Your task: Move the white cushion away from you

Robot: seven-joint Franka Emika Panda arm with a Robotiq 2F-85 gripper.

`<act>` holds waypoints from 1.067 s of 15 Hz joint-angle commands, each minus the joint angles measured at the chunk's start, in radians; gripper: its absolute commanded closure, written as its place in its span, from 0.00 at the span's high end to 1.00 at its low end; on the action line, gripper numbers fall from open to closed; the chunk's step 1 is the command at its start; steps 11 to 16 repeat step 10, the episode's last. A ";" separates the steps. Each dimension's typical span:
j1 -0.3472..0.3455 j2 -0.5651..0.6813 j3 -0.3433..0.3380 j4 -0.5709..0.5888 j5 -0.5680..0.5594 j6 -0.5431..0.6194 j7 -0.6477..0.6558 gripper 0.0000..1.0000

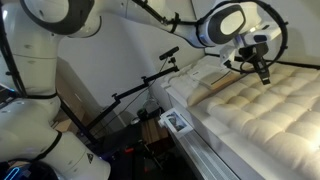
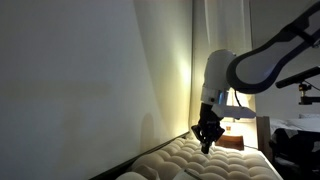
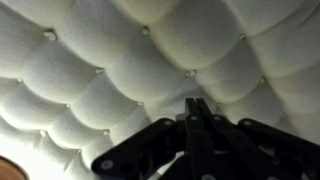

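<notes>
The white cushion [image 1: 265,105] is a very large cream-white quilted pad with puffy tufted squares. It lies flat and fills the wrist view [image 3: 110,70]. It also shows low in an exterior view [image 2: 205,162]. My gripper [image 1: 264,75] hangs just above the cushion's far part in both exterior views [image 2: 207,145]. In the wrist view the two black fingers [image 3: 197,108] are pressed together with nothing between them, their tips close to the quilted surface.
A white frame edge [image 1: 190,125] runs along the cushion's near side. A black stand with arms [image 1: 140,90] and clutter stand on the floor beside it. A plain wall [image 2: 80,80] is alongside. A lit shelf area [image 2: 235,125] lies behind the arm.
</notes>
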 commanded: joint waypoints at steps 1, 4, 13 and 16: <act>-0.012 -0.229 0.041 -0.239 0.047 0.020 -0.134 0.06; -0.035 -0.373 0.081 -0.365 0.119 -0.044 -0.243 0.33; -0.002 -0.254 0.042 -0.244 0.083 -0.026 -0.178 0.38; -0.002 -0.254 0.042 -0.244 0.083 -0.026 -0.178 0.38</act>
